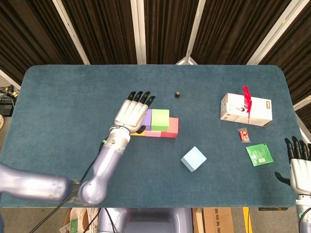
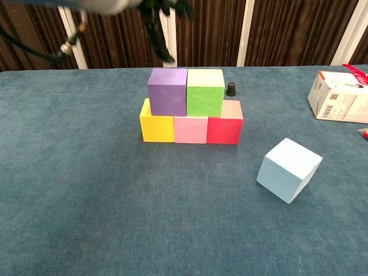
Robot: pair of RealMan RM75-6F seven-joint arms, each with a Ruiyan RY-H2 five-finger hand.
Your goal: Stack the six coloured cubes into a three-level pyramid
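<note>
Head view: left hand (image 1: 132, 112) hangs over the left end of the stack, fingers spread, holding nothing. Right hand (image 1: 298, 162) sits at the near right bench edge, fingers apart, empty. Blue cube (image 1: 194, 158) lies alone, near and right of the stack. White box (image 1: 246, 109) and green packet (image 1: 259, 155) lie well apart from the cubes; a black knob stands close behind the stack.

Chest view: bottom row yellow (image 2: 156, 125), pink (image 2: 191, 129), red (image 2: 225, 126), touching. Purple (image 2: 167, 91) and green (image 2: 205, 92) sit on them side by side. Two levels done; top level left, presumably the blue cube.

Bench (image 2: 86, 195) covered in teal felt-like cloth; dark curtains (image 2: 207, 31) behind.
</note>
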